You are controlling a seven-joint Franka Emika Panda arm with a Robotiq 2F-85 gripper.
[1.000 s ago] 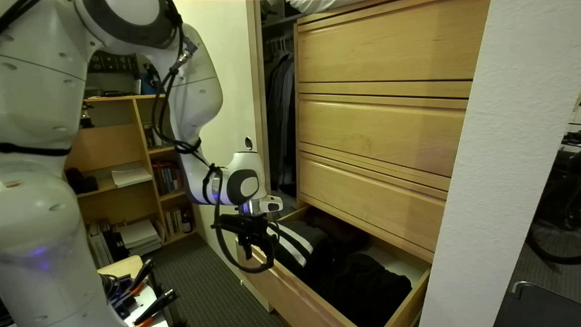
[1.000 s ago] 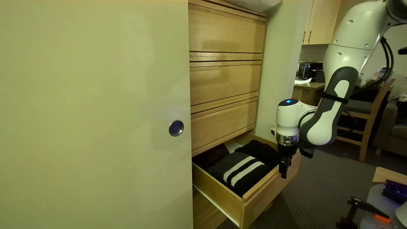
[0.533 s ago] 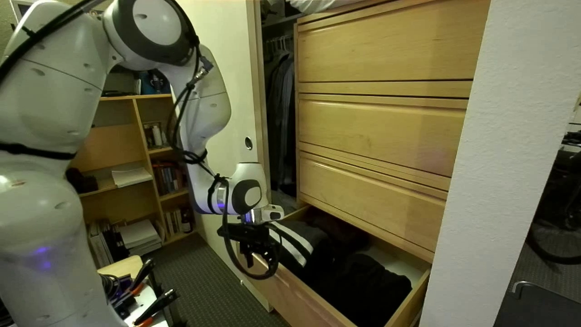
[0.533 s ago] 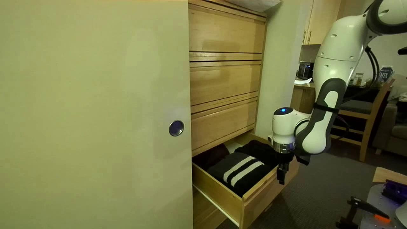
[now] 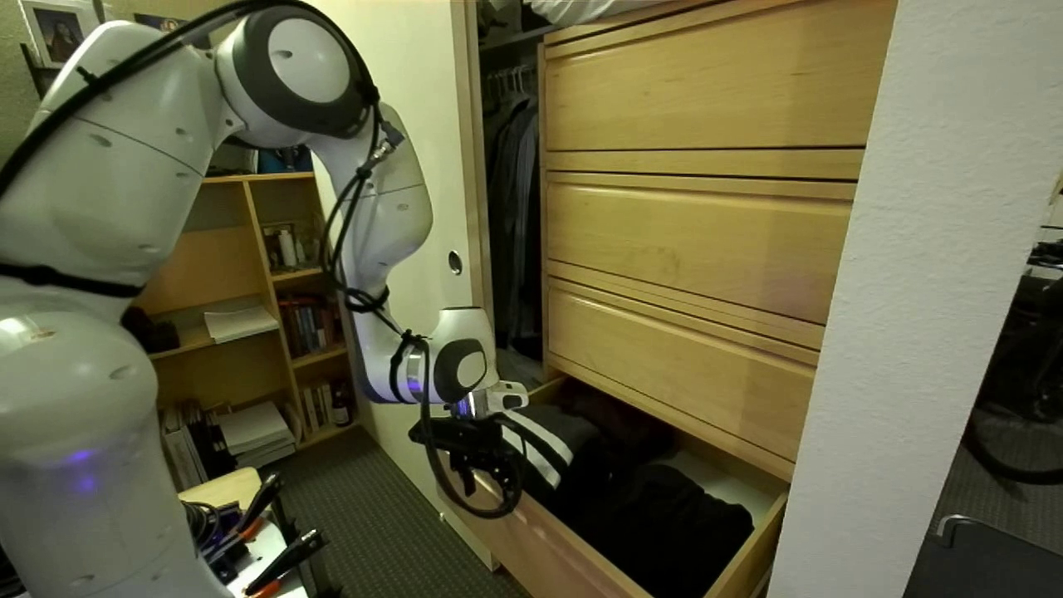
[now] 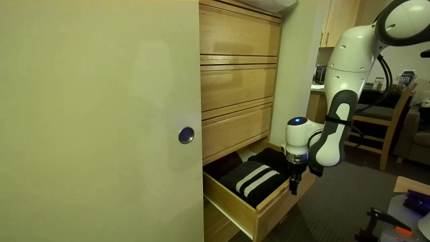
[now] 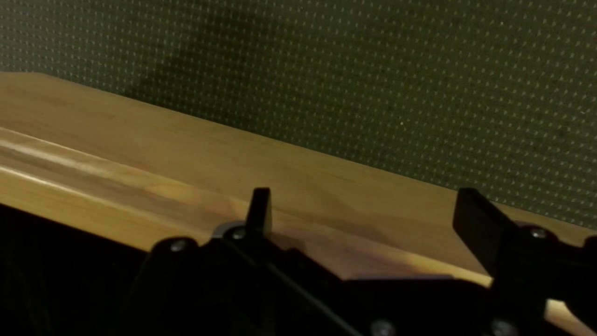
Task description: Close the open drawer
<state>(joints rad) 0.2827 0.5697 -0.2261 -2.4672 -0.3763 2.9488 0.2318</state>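
The pale wood drawer (image 5: 544, 544) is pulled out at the bottom of the chest, below the shut matching drawer fronts, in both exterior views. Its front panel (image 6: 280, 210) is plain. Folded dark clothes (image 6: 257, 179), one piece with white stripes, lie inside. My gripper (image 6: 294, 188) points down at the outer side of the front panel, near its top edge. It also shows dark against the panel in an exterior view (image 5: 486, 486). In the wrist view the gripper's fingers (image 7: 364, 200) are wide apart with nothing between them, over the drawer front (image 7: 177, 144). I cannot tell whether they touch it.
A tall cream cabinet door (image 6: 100, 117) stands beside the chest. A white wall (image 5: 913, 291) borders the chest's other side. A bookshelf (image 5: 224, 266) stands behind the arm. Clamps (image 5: 286, 561) sit by the robot base. Dark carpet (image 7: 326, 70) lies before the drawer.
The arm has leaned forward, and the gripper has moved down and closer to the drawer's front panel. The drawer has not visibly moved.
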